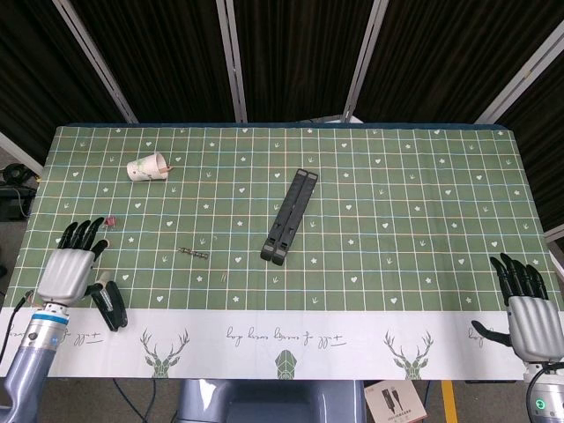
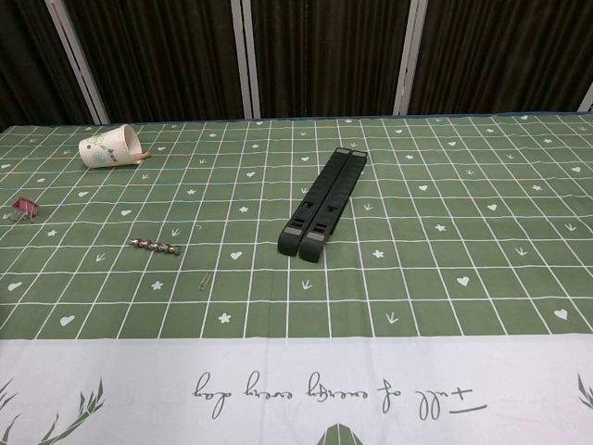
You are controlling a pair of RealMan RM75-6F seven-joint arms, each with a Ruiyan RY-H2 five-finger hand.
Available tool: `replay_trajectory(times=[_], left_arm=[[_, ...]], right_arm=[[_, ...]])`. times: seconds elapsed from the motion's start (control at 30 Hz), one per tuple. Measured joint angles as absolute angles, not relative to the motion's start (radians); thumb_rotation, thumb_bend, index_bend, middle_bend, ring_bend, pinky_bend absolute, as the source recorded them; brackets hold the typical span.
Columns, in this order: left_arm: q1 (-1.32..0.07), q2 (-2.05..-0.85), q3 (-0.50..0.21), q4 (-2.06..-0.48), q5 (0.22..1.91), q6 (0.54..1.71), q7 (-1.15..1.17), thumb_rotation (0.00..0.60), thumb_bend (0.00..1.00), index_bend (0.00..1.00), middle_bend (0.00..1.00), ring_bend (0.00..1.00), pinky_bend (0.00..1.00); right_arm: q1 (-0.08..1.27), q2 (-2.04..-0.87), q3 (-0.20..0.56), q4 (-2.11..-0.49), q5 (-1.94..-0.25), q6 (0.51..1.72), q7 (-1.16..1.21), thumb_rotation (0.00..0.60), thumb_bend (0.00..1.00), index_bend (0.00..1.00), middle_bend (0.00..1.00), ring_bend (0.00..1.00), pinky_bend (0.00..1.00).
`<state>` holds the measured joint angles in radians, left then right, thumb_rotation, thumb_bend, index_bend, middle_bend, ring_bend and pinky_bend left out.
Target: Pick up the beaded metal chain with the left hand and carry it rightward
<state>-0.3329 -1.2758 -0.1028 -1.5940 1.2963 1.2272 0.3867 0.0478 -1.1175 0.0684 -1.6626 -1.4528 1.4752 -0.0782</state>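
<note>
The short beaded metal chain point(image 1: 192, 254) lies flat on the green checked cloth, left of centre; the chest view shows the chain point(image 2: 156, 247) too. My left hand point(image 1: 72, 263) hovers over the table's left edge with fingers spread and nothing in them, well left of the chain. My right hand point(image 1: 526, 301) hangs at the front right corner, fingers apart and empty. Neither hand appears in the chest view.
A black stapler point(image 1: 109, 304) lies just right of my left hand. A tipped paper cup point(image 1: 148, 167) sits at the back left, a small red binder clip point(image 1: 109, 221) near the left edge. A long black hinged bar point(image 1: 290, 215) lies mid-table. A tiny paper clip point(image 2: 202, 282) rests near the chain.
</note>
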Motion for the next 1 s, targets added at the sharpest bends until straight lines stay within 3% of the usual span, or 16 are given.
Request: replay_trajectory(times=[0.57,1.0], left_arm=[[-0.561,-1.589,-0.193,-1.274,1.115,1.002,0.524,0.600,0.32,0.45,0.00,0.00,0.00],[-0.635,-1.674,-0.204,-1.195,1.026,0.952,0.590,0.600,0.32,0.48,0.00,0.00,0.00]], right_arm=[[0.049,-1.110,0.072,-1.668,-1.432,1.460,-0.059,0.600,0.02,0.00,0.00,0.00,0.00],[0.046,-1.108,0.072,-1.671,-1.432,1.464,-0.051,0.600,0.02,0.00,0.00,0.00,0.00]])
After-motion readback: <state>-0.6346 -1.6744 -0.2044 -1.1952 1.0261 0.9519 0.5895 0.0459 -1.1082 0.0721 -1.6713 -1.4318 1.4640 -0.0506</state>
